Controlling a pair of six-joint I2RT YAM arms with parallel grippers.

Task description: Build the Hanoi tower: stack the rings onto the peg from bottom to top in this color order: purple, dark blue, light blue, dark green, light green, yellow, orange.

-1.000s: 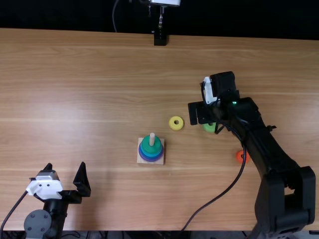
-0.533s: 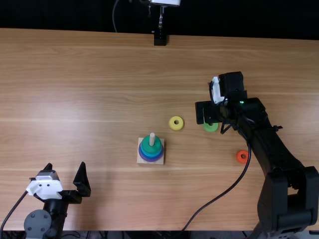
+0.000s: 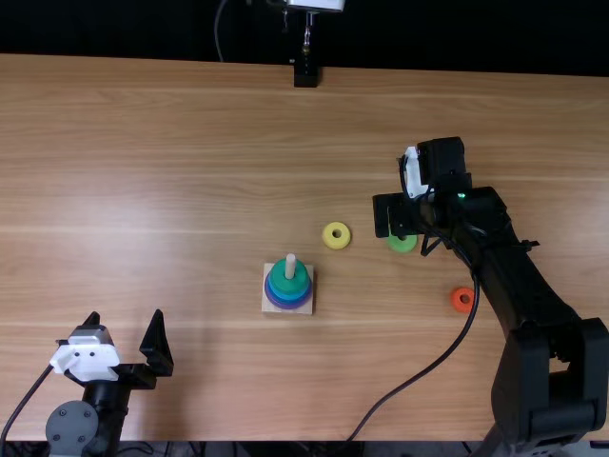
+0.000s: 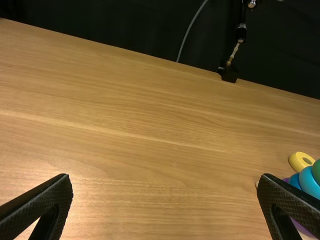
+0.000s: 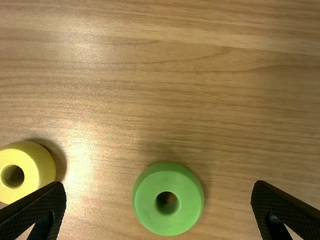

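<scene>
In the top view my left gripper [image 3: 125, 328] stands open at the lower left, and my right gripper [image 3: 395, 216] hangs open above the light green ring [image 3: 402, 245]. The peg [image 3: 290, 267] carries a dark green ring [image 3: 287, 285] on top, with blue and purple rings under it. A yellow ring [image 3: 326, 233] and an orange ring [image 3: 462, 300] lie loose. In the left wrist view, the left gripper [image 4: 165, 187] has nothing between its fingers; the stack's light blue ring [image 4: 309, 184] is partly cut off. The right gripper [image 5: 158, 192] has its fingers either side of the light green ring [image 5: 145, 200].
The peg's square wooden base [image 3: 267, 307] sits near the middle of the table [image 3: 171, 190]. A black stand foot [image 3: 305, 75] is at the far edge. The right arm's cable [image 3: 419, 379] loops over the near right part of the table.
The right gripper shifted a little to the right in the top view, then stayed still over the last half second. The left arm and the rings have kept their places.
</scene>
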